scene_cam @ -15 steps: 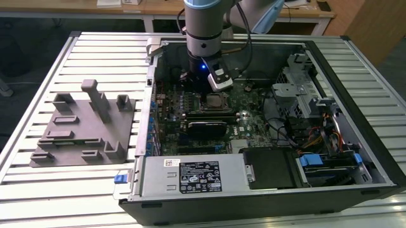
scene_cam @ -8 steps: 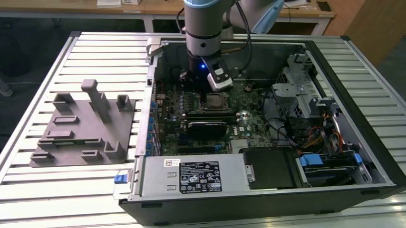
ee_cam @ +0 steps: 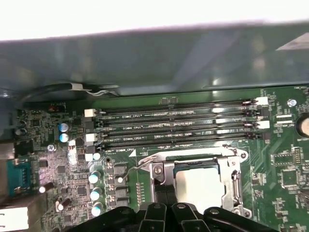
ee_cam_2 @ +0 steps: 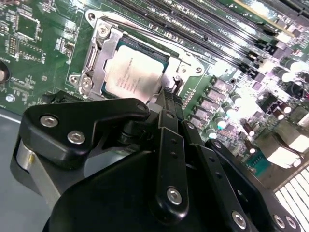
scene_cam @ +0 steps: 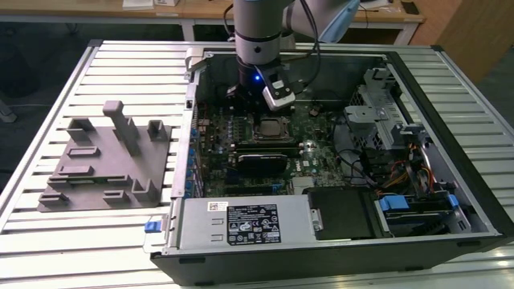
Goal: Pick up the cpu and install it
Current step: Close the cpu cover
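Table (scene_cam: 32, 108): slatted metal, carrying everything in the exterior view.
Tray (scene_cam: 96, 168): grey moulded block at the exterior view's left, well apart from the arm. I see no chip on it.
Computer case (scene_cam: 337, 259): lies open on its side, just beside the tray, with the green board (ee_cam_2: 38, 43) exposed.
Gripper (ee_cam_2: 169, 94): in the exterior view it hangs inside the case over the middle of the board. In both wrist views the fingertips look pressed together with nothing between them, poised at the edge of the socket.
Cpu (ee_cam_2: 131, 77): pale silvery square lying flat inside the metal socket frame (ee_cam_2: 94, 63), level with the board and free of the fingers.
Memory slots (ee_cam: 178, 128): long dark rows just beyond the socket, empty as far as I can tell.
Drive cage (scene_cam: 386, 102): grey metal and cables at the exterior view's right, well apart from the work.
Step in hand: by my reading the pick and the placing are done, since the chip sits in its seat and the tool is empty beside it.
Frame clamp: I cannot tell whether it is latched down.
What a further move calls for: a straight, gentle motion with no sideways drag across the chip or the socket.
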Action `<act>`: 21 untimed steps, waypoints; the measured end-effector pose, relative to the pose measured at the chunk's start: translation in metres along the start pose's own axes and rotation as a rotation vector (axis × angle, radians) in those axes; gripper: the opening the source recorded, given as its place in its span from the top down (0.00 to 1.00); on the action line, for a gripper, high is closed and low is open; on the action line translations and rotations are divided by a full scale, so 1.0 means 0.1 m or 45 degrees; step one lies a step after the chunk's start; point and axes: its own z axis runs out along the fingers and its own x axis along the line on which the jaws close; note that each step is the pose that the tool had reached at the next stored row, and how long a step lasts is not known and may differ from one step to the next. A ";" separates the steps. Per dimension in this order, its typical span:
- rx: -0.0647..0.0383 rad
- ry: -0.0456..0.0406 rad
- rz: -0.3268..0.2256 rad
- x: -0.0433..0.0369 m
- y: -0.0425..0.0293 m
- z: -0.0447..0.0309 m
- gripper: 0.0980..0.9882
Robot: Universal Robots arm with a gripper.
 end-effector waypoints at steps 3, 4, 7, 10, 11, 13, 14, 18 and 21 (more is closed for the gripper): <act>0.000 0.000 0.000 -0.003 0.001 -0.058 0.99; 0.000 -0.001 0.000 -0.004 0.001 -0.076 0.99; 0.000 -0.001 0.000 -0.005 0.002 -0.103 0.99; 0.000 -0.001 0.000 -0.005 0.002 -0.103 0.99; 0.000 -0.001 0.000 -0.005 0.002 -0.104 0.99; 0.000 -0.001 0.000 -0.019 0.004 -0.104 0.99; 0.000 -0.001 0.000 -0.036 0.005 -0.103 0.99; 0.000 -0.001 0.000 -0.123 0.015 -0.098 0.99; 0.000 -0.001 0.000 -0.189 0.022 -0.095 0.99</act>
